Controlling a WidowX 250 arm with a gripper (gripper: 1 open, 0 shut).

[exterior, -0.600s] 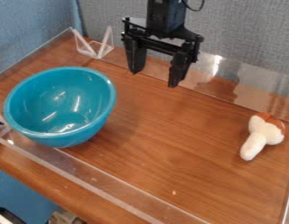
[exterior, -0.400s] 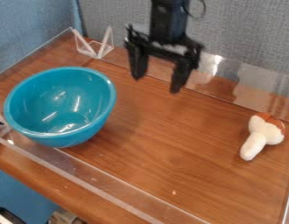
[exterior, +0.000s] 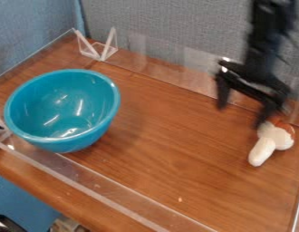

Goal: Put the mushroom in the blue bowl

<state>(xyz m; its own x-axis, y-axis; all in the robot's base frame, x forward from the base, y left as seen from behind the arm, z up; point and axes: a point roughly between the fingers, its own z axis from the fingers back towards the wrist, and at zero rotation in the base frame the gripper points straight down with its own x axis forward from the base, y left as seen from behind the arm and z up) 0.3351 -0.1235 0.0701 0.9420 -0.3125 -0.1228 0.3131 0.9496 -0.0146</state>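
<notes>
Hanging the black gripper over the far right part of the wooden table, blurring at the edges but showing its jaws spread wide, with nothing pinched between them. Seeing the mushroom lying just nearer the camera than the fingers and slightly to the picture's right — close to the right-hand finger in view, with actual contact impossible to tell. Running its long axis mostly away from the camera, pointing the stem toward the near edge and leaning a little left, turning the cap toward the far wall. Probably needing a short shift nearer the camera and rightward, then a drop across the stem or the stem-cap joint; possibly risking a nudge to the cap if coming down early.

Showing a matte, cream-white body, thick and stubby at the stem, rounding out into an orange-brown tint at the cap end. Waiting well apart at the picture's left, looking glossy, smooth and deep: the blue bowl, opening wide and round, catching pale highlights inside. Showing warm brown grain across the tabletop, glinting along a clear strip at the near side — and, behind, standing a grey, fabric-like wall.
</notes>
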